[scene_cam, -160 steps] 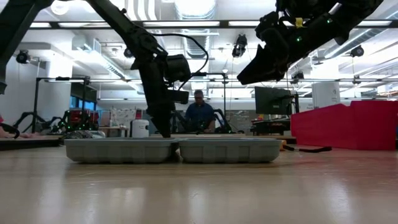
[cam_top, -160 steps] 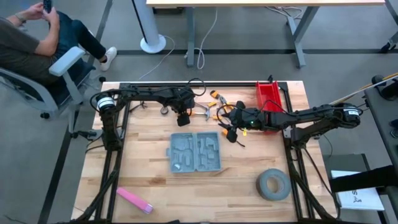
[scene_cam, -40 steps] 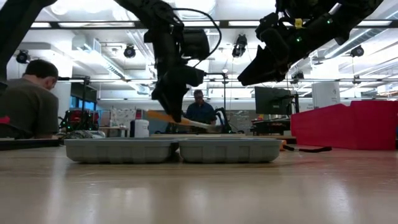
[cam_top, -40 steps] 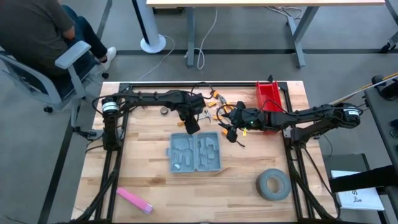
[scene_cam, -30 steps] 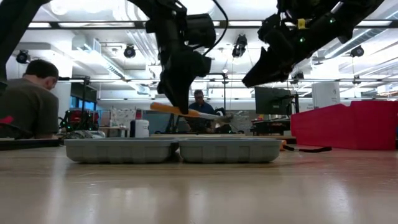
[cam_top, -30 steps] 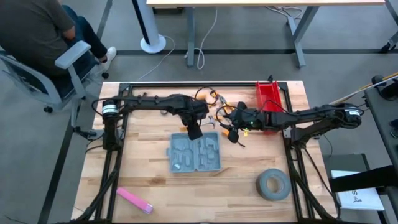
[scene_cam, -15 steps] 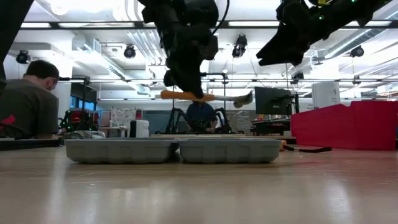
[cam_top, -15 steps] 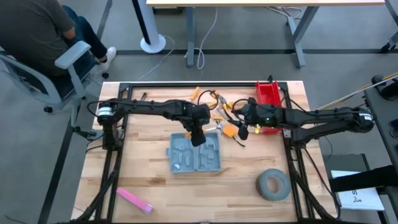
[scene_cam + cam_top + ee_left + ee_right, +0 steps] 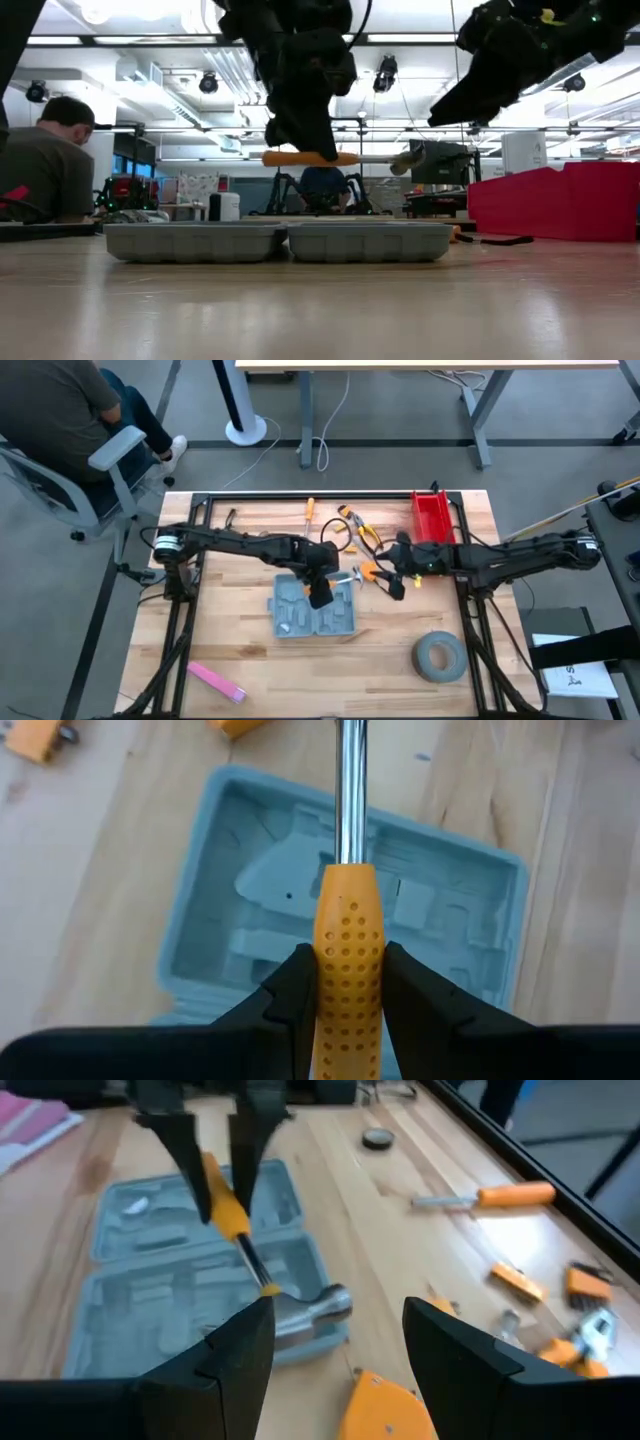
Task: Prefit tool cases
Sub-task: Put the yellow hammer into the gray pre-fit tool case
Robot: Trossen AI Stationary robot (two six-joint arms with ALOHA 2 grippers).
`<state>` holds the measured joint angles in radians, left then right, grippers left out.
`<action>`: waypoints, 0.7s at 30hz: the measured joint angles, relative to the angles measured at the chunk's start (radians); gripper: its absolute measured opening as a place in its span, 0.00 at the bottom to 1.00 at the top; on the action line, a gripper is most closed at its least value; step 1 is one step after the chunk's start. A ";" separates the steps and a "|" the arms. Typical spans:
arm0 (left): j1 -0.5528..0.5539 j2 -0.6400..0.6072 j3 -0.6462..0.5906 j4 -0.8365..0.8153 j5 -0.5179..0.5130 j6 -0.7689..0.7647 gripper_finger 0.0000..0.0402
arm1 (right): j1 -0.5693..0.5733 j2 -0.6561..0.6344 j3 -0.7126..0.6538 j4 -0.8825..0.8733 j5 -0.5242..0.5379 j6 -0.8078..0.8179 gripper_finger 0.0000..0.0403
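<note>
Pinching a dimpled orange hammer [image 9: 348, 960] handle, left fingers [image 9: 297, 990] hover over moulded case [image 9: 313, 606].

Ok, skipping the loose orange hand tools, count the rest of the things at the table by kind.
Tool case: 1
Hammer, held in the left gripper: 1
Red bin: 1
Grey tape roll: 1
Pink block: 1
Small black roll: 1
Total: 6

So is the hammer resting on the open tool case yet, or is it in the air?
Apart. The low view shows the hammer, gripped by the left tool, hanging level with clear space above the tool case.
</note>
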<state>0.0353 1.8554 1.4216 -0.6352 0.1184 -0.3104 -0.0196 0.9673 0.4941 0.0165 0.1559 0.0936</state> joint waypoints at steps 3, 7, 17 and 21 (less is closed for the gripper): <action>-0.002 -0.031 -0.061 0.062 0.005 -0.035 0.22 | 0.011 0.000 -0.023 0.046 0.001 0.004 0.49; -0.002 -0.080 -0.143 0.142 0.004 -0.086 0.22 | 0.013 -0.001 -0.024 0.054 0.001 0.018 0.49; -0.013 -0.200 -0.369 0.420 0.004 -0.262 0.22 | 0.013 -0.001 -0.024 0.076 0.001 0.038 0.49; -0.025 -0.202 -0.384 0.418 -0.004 -0.317 0.22 | 0.013 -0.001 -0.024 0.072 0.001 0.038 0.49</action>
<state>0.0103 1.6537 1.0373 -0.2174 0.1148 -0.6273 -0.0063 0.9661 0.4702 0.0887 0.1574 0.1320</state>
